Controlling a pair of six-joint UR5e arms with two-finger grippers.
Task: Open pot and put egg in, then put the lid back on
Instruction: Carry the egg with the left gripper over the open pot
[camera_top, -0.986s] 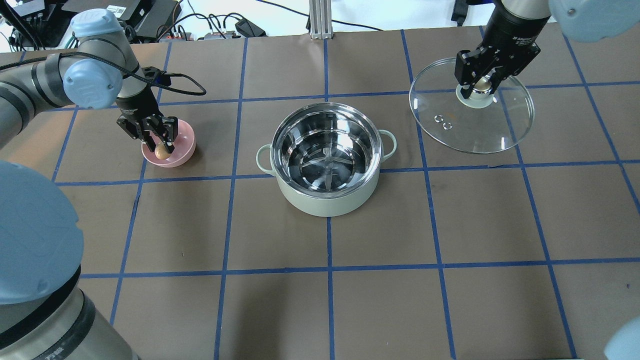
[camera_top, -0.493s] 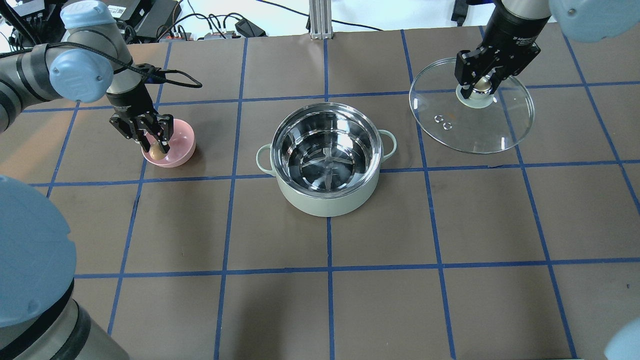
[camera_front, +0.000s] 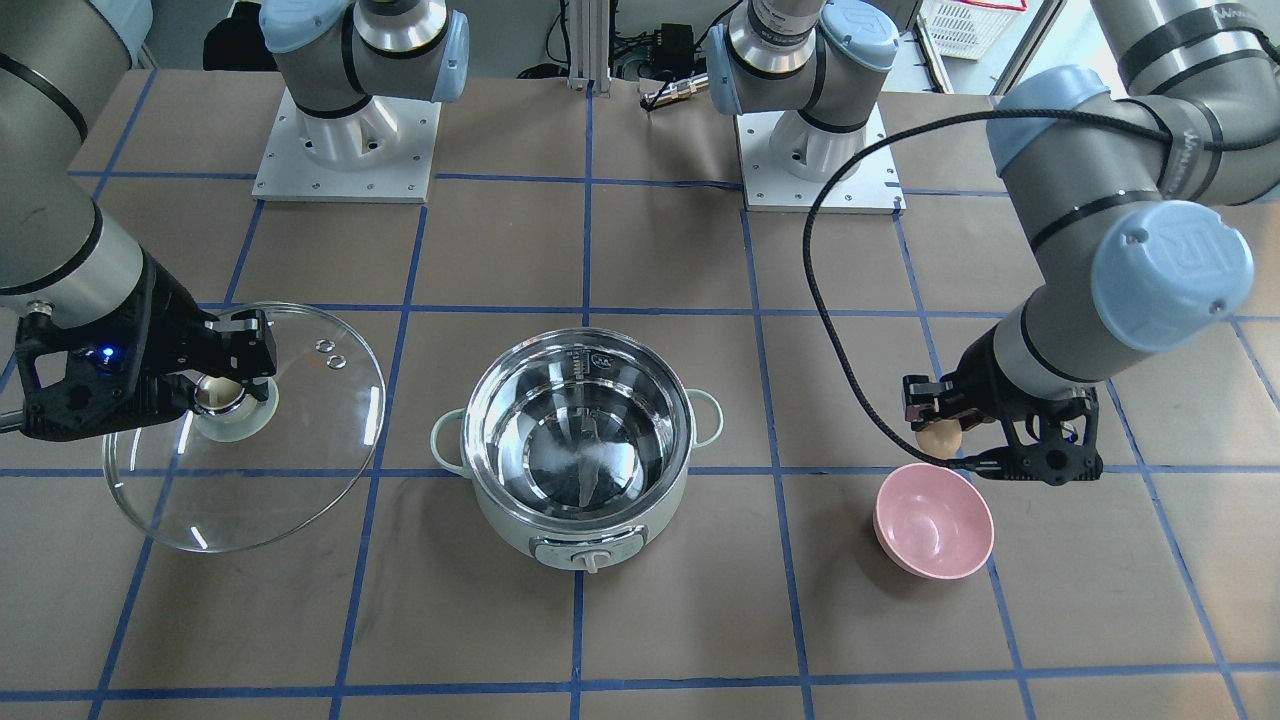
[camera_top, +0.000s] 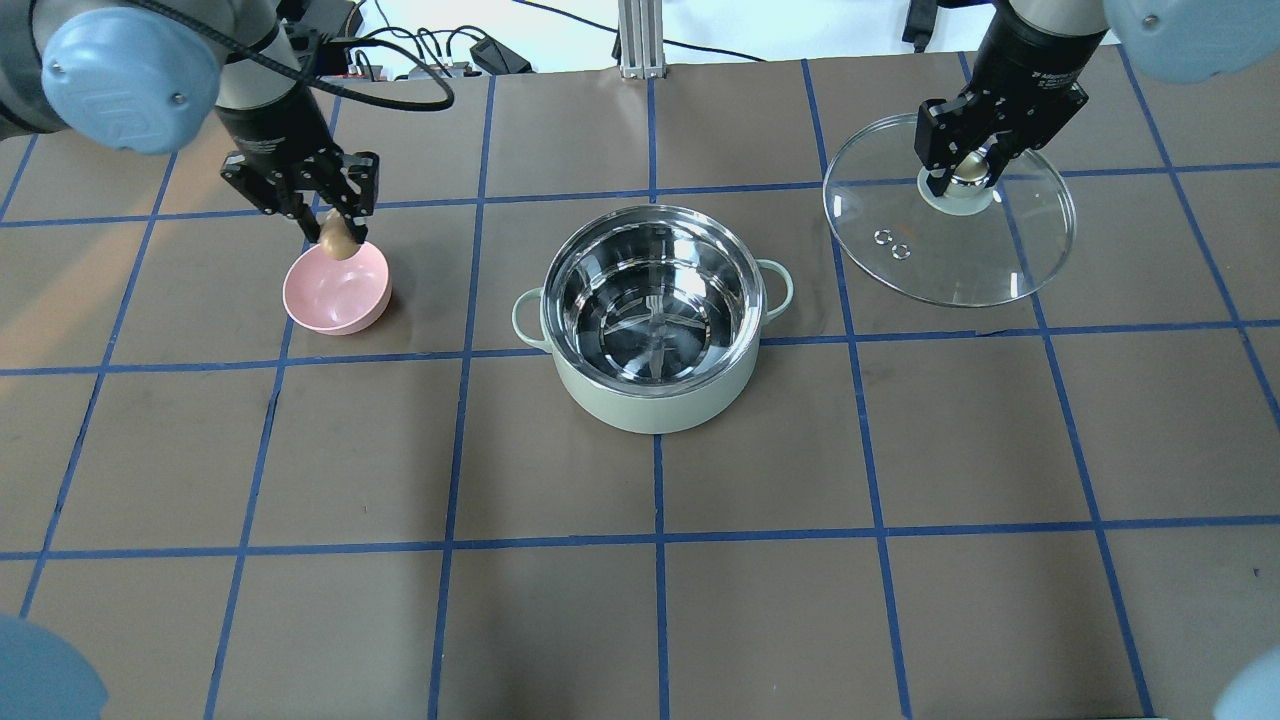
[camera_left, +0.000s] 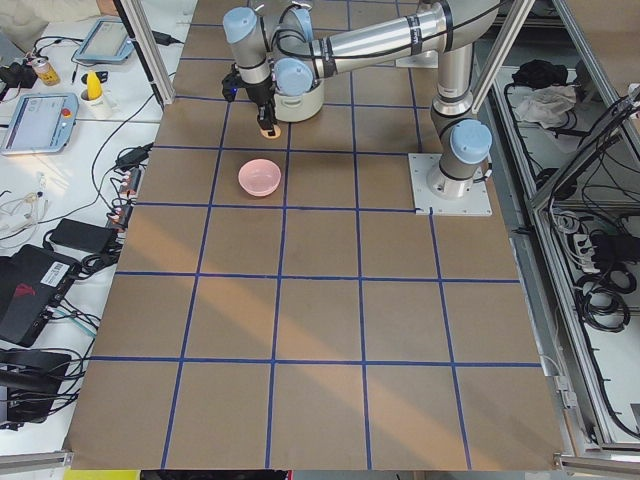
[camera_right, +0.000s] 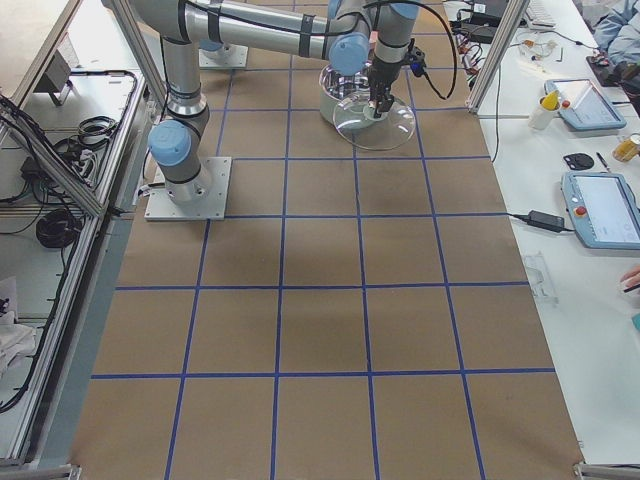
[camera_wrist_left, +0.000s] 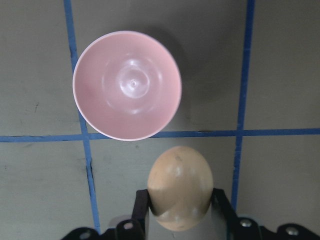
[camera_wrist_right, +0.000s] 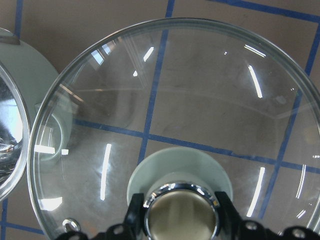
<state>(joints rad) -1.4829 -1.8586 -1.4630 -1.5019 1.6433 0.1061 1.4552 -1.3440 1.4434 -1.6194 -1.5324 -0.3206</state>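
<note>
Tan egg (camera_wrist_left: 180, 187) clamped in my left pincer (camera_top: 334, 236), above pink bowl (camera_top: 335, 295); right pincer (camera_top: 962, 172) grips lid (camera_top: 960, 260) knob. Next: carry egg over open pot (camera_top: 655, 405), lower gently.

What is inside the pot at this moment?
Only bare steel shows inside the pot; nothing covers its bottom. The egg is in the left gripper.

Left gripper (camera_top: 335, 232) now has the egg (camera_top: 337, 243) lifted clear out of the pink bowl (camera_top: 335, 300), hanging above its far rim instead of down inside.
</note>
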